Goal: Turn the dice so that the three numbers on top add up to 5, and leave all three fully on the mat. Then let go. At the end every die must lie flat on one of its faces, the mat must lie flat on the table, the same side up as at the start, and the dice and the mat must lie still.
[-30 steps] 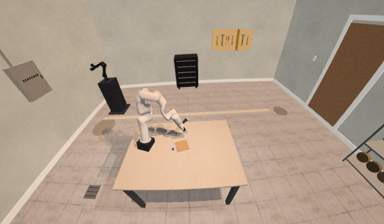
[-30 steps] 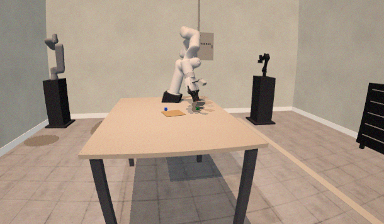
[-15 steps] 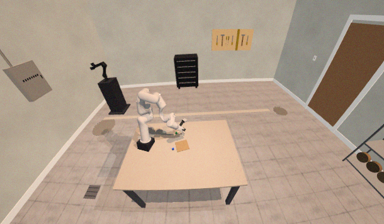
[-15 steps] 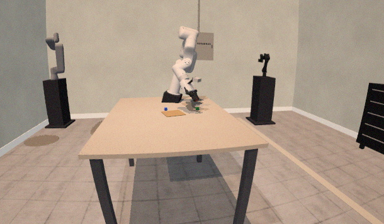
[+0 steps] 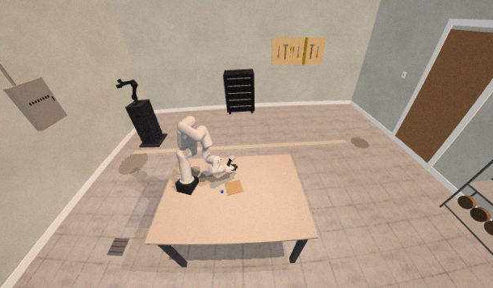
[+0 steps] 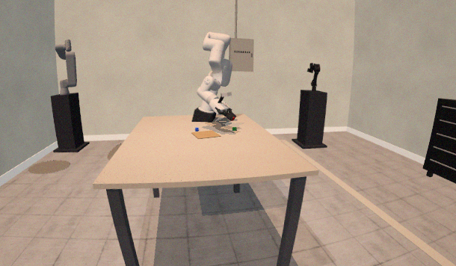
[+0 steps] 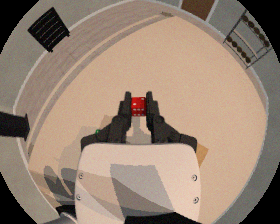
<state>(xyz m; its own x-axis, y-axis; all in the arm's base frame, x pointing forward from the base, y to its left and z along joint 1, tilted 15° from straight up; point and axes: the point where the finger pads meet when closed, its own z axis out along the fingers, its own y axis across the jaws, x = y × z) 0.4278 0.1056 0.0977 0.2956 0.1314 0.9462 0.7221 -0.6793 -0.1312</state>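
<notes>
Tool (image 7: pixel 139 111) clenched on the red die (image 7: pixel 138 104), tilted nearly level above the tabletop (image 6: pixel 201 161), probably to roll a different face upward before setting down. Off the mat (image 6: pixel 205 134), beyond its far right corner. Green die (image 6: pixel 234 128) right of the mat, blue die (image 6: pixel 196 129) by its far left corner; top faces unreadable.

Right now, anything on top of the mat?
No dice show on the mat. The blue die and green die sit beside it on the table; the gripper holds the red die above the table.
</notes>
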